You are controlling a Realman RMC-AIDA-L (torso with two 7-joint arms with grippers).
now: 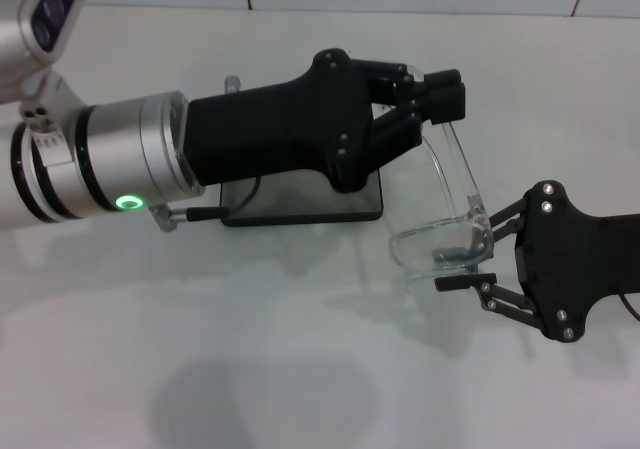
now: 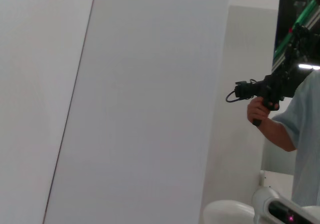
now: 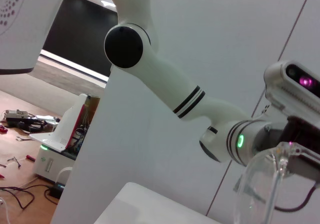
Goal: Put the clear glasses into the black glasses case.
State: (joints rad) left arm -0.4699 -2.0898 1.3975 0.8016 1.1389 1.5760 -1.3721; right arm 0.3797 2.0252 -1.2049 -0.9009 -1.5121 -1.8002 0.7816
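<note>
A plain white tabletop (image 1: 250, 369) runs back to a pale tiled wall. On it lies the flat rectangular black glasses case (image 1: 300, 207), largely hidden under the left arm, so whether its lid is up or down cannot be told.

The colourless, transparent plastic wraparound glasses (image 1: 450, 204) are in the air just beside the case, on the side toward the right arm, held between both arms. The left gripper (image 1: 432, 94), above the case's far corner, has its black fingers closed down on one end of the clear frame. The right gripper (image 1: 474, 252), farther out from the case, pinches the other end between its thin fingers.

By my reading the task is about midway: the glasses are lifted and close to the case, but not in it. Carrying them over the case, lowering them in and letting go remain.

Only the head view shows the case and both grips. The right wrist view adds the clear lens close up and the left arm's white links (image 3: 165, 92) behind it, against a wall. The left wrist view shows none of the task's things, only a wall and a person (image 2: 295, 129) holding a black device.
</note>
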